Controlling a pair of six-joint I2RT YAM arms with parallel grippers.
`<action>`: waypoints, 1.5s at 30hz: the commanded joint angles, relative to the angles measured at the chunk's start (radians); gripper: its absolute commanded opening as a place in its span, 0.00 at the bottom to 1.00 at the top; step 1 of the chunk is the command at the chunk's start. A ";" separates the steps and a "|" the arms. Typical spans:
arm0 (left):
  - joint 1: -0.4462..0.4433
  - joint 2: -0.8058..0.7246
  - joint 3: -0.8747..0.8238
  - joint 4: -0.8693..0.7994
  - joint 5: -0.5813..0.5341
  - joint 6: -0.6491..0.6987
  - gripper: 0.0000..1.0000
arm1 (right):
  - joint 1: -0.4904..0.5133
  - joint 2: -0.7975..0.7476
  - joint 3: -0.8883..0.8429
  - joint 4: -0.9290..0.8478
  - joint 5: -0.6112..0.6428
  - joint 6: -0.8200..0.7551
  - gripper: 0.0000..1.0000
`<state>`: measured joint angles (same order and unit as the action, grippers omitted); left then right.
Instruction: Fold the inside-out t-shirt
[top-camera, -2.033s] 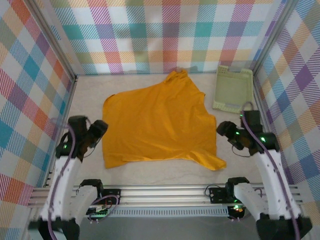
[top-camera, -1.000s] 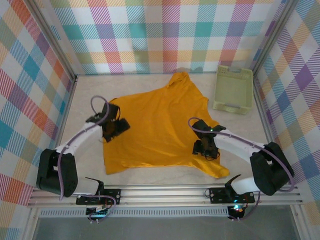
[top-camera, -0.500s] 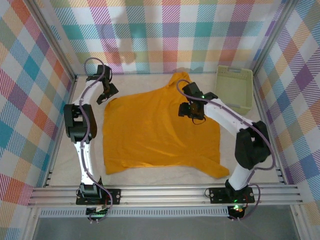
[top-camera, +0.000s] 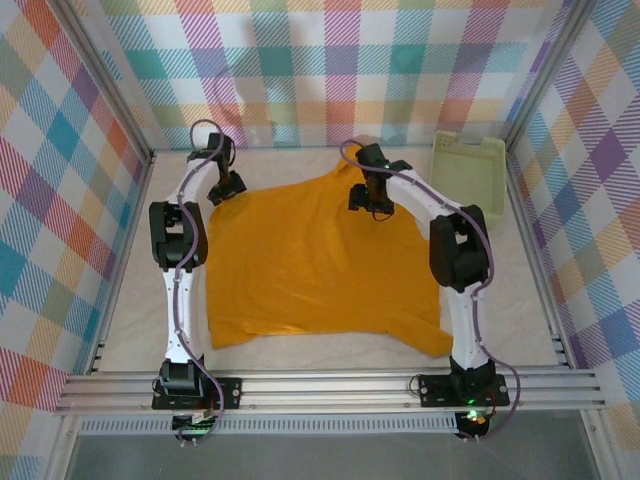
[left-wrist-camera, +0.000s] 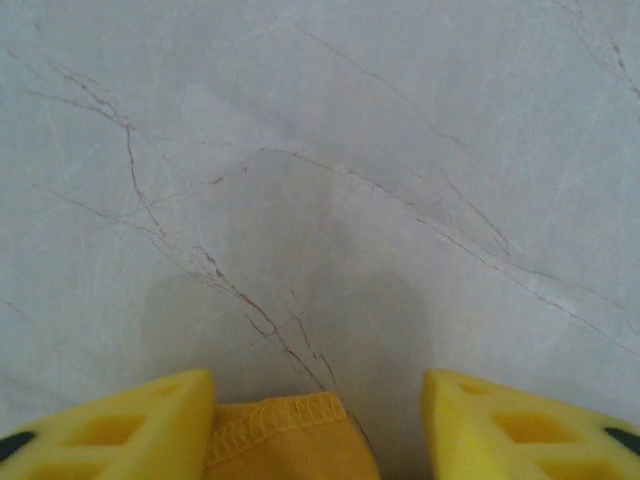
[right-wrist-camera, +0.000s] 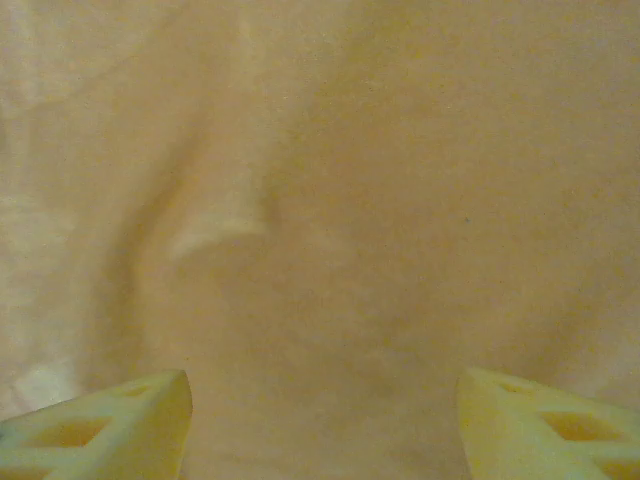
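Observation:
The inside-out t-shirt (top-camera: 310, 265) is a mustard-yellow cloth lying spread flat on the pale table (top-camera: 150, 290); no print or tag shows. My left gripper (top-camera: 223, 190) is stretched to its far left corner. In the left wrist view the stitched hem corner (left-wrist-camera: 285, 440) lies between the yellow fingers (left-wrist-camera: 120, 420), against the left one, with a gap to the right one; the left gripper (left-wrist-camera: 315, 392) is open. My right gripper (top-camera: 367, 200) hangs over the shirt's far part near the sleeve, and stands open (right-wrist-camera: 325, 385) just above smooth cloth (right-wrist-camera: 350, 200).
A pale green basket (top-camera: 465, 178) stands at the far right corner. Plaid walls close in the table on three sides. The metal rail (top-camera: 330, 385) with both arm bases runs along the near edge. Bare tabletop (left-wrist-camera: 330, 150) lies beyond the shirt's corner.
Both arms have reached from mid-table out to the shirt's far edge. The left jaws have narrowed around the hem corner. The right jaws keep their width.

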<state>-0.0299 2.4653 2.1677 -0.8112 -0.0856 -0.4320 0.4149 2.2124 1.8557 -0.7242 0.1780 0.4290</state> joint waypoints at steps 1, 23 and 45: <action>0.008 0.017 0.028 -0.043 0.020 0.002 0.45 | -0.020 0.069 0.066 -0.097 0.012 0.016 0.70; 0.113 -0.688 -0.686 0.307 0.268 -0.186 0.04 | 0.033 -0.343 -0.683 0.083 -0.093 0.184 0.54; 0.013 -0.957 -1.200 0.414 0.297 -0.212 0.07 | -0.036 0.271 0.522 -0.121 -0.009 -0.166 0.56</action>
<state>-0.0109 1.5444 0.9974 -0.4362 0.1951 -0.6399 0.3752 2.4214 2.2753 -0.7658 0.1490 0.3264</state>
